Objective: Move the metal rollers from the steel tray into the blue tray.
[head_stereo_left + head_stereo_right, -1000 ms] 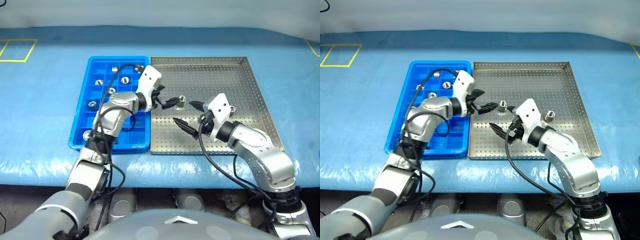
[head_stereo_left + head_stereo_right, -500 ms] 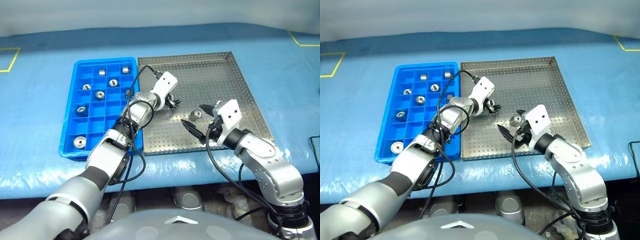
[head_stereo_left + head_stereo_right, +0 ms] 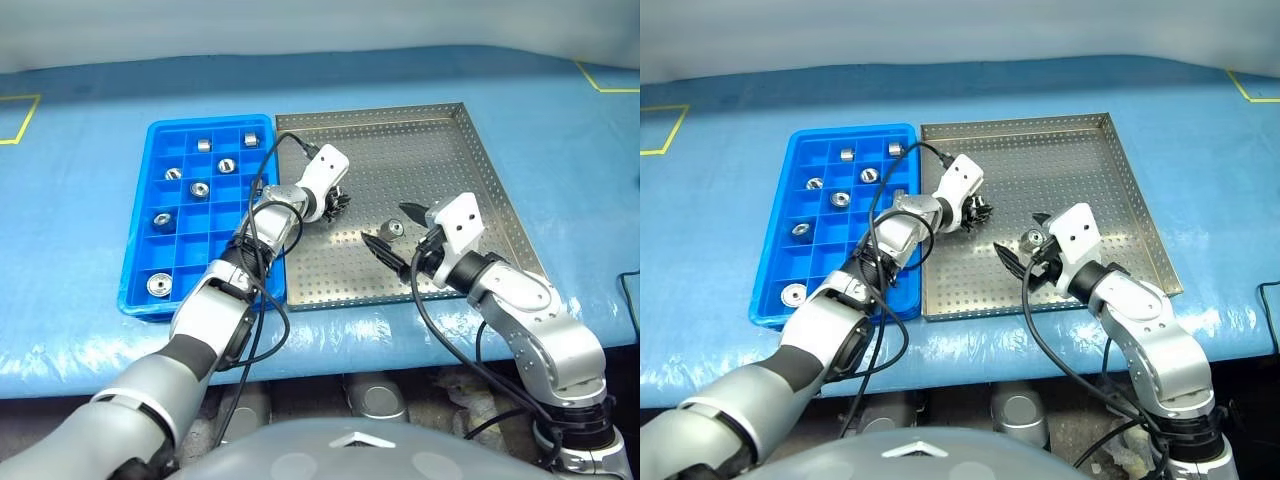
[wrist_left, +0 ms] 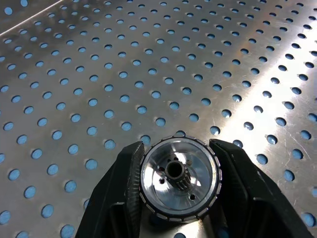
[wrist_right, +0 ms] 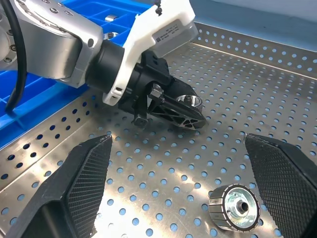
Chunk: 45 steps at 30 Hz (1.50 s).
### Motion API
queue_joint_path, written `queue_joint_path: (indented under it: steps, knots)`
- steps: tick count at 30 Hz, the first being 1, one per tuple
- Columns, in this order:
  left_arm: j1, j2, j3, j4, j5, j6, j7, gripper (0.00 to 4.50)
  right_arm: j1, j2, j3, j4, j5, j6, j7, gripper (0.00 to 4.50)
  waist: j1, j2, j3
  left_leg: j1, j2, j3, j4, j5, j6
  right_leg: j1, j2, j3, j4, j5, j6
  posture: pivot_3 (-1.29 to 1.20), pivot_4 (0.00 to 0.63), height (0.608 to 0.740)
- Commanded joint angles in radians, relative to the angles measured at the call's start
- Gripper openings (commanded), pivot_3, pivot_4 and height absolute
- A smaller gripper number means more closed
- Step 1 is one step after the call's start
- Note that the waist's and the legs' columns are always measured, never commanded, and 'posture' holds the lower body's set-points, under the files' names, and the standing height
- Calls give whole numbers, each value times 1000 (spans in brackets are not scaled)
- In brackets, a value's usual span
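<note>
Item: left claw (image 4: 178,163), clenched on one metal roller (image 4: 179,178) low over the steel tray (image 3: 440,150); both black fingers bear on the ribbed rim, bore facing the wrist camera

Item: right claw (image 5: 183,183), fingers spread wide and grasping nothing; a second roller (image 5: 234,207) lies on its side on the tray floor between them

Item: blue tray (image 3: 170,290) beside the steel tray on the blue-covered bench (image 3: 90,120), eight rollers (image 3: 200,188) already in its compartments

Handling, as we judge it: lift the gripped roller straight up before swinging it toward the blue tray, so that it clears both raised rims; keep the pinch across the full width, since the polished metal could slip; release low over a vacant square cell

Materials: rollers bright steel, short cylinders with fine edge knurling and a dark centre hole; steel tray brushed, perforated in regular dots, reflective; blue tray moulded plastic, gridded
</note>
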Motion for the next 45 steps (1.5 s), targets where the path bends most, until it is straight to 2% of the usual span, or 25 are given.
queue_joint_path:
  steps: [1,5,8,12,17,23,30,33,38,42,45]
  knots:
    - [15,35,94,-278,-125,74,-72,1793,-17,0,2,-7,2,-18,11,4500,-1,0,0,0,0,0,0,0,0,0,0,0,0,0,0,-149,150,740]
    - [74,128,167,-540,-231,214,-113,1793,-33,-5,12,9,-1,-19,22,4500,-3,1,0,0,1,0,0,0,0,0,0,0,1,0,0,-131,150,740]
    - [176,299,176,-762,-217,324,-122,1793,-52,-6,18,20,5,-19,36,4500,-6,2,-1,2,2,1,-1,0,0,0,2,2,2,0,0,-102,150,740]
    - [336,515,200,-965,-154,417,-71,1793,-79,-11,36,43,8,-17,64,4500,3,1,0,5,3,1,-3,0,0,0,3,3,4,-1,-1,-40,150,740]
    - [521,629,260,-1142,-171,511,-52,1793,-139,-10,97,83,17,-15,130,4500,48,-1,1,5,2,2,-3,0,0,1,1,2,3,-1,-1,24,150,740]
    - [600,602,273,-1181,-194,555,-13,1793,-217,11,172,104,27,7,176,4500,106,-2,1,5,2,1,-3,0,0,1,0,0,3,-1,-2,55,150,740]
    - [602,567,246,-1113,-202,553,15,1793,-240,19,206,101,24,12,185,4500,111,-2,1,5,2,1,-4,0,0,0,0,0,3,-2,-3,39,150,740]
    - [596,572,225,-1097,-201,548,13,2826,-233,16,199,90,23,16,177,4500,109,-2,1,5,2,1,-4,0,0,0,0,0,3,-2,-4,25,150,740]
    - [580,568,263,-1117,-238,530,0,4480,-217,9,163,82,16,18,146,4500,107,-2,1,5,2,1,-5,0,0,0,0,0,3,-2,-4,10,150,740]
    - [546,500,298,-1134,-339,464,-46,4480,-202,10,126,107,-35,45,53,4500,109,-2,1,5,2,1,-4,0,0,0,0,0,3,-2,-4,-2,150,740]
    - [521,443,248,-1177,-422,425,-116,4480,-194,15,93,143,-83,138,-53,4500,108,-2,1,4,2,1,-4,0,-1,1,-1,-1,2,-2,-4,-32,150,740]
